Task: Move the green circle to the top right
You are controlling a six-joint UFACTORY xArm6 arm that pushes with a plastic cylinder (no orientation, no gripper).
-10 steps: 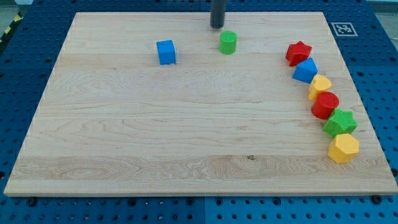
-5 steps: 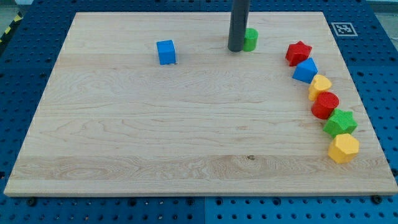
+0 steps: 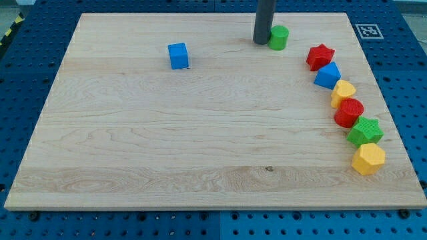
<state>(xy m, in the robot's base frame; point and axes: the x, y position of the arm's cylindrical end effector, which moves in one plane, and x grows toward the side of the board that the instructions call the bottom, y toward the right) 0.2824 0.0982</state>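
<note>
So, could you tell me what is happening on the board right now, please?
My tip is pressed against the view's left side of the green circle, near the top edge of the wooden board, to push it toward the top right. The corner is not reached yet. A blue cube sits alone to the view's left. Down the right side runs a curved row: red star, blue block, yellow block, red block, green star, yellow hexagon.

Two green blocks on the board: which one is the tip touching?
The green circle near the view's top, with my tip against its left side. The green star sits far off in the right-hand row.
</note>
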